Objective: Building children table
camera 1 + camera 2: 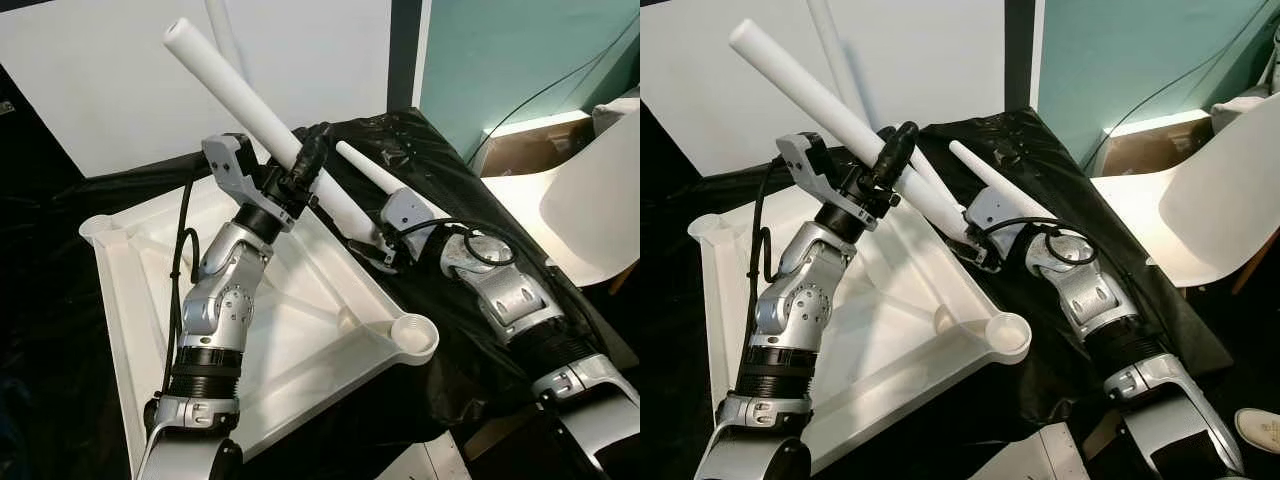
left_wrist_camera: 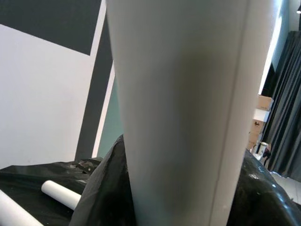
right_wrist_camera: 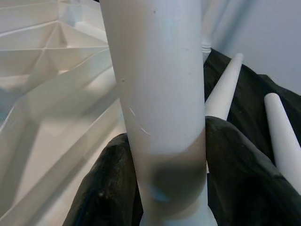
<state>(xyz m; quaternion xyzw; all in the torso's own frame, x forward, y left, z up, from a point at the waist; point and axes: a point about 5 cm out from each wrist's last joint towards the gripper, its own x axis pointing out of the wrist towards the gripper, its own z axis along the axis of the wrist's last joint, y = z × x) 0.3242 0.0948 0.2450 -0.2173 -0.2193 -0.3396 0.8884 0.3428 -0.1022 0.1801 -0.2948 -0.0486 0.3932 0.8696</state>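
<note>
— Why do we hold the leg (image 1: 250,95) up at a slant, and with both arms?

— Our guess is that it has to come down into a corner socket (image 1: 413,333) of the top (image 1: 300,340), which lies underside up on the black sheet (image 1: 440,170) at centre frame. The left gripper (image 1: 300,170) is clamped round the middle of the leg; its black fingers (image 2: 106,188) wrap the shaft in the left wrist view. The right gripper (image 1: 378,252) is closed on the leg's lower end, just above the top's right edge, with a black finger (image 3: 106,183) on either side of the shaft.

— So one end steers and the other carries?

— That is how we read it: two holds keep a long, smooth piece from swinging.

— How does the leg look?

— Plain white, round, tapering, matt, with a seam down its length and a few faint scratches. Its free end points to the upper left of the frame.

— And the rest?

— The top is white, ribbed underneath, with round sockets at its corners. A second leg (image 1: 375,172) lies on the sheet right of centre; a third leg (image 1: 222,35) stands at the top's far side, apparently fitted already.
</note>
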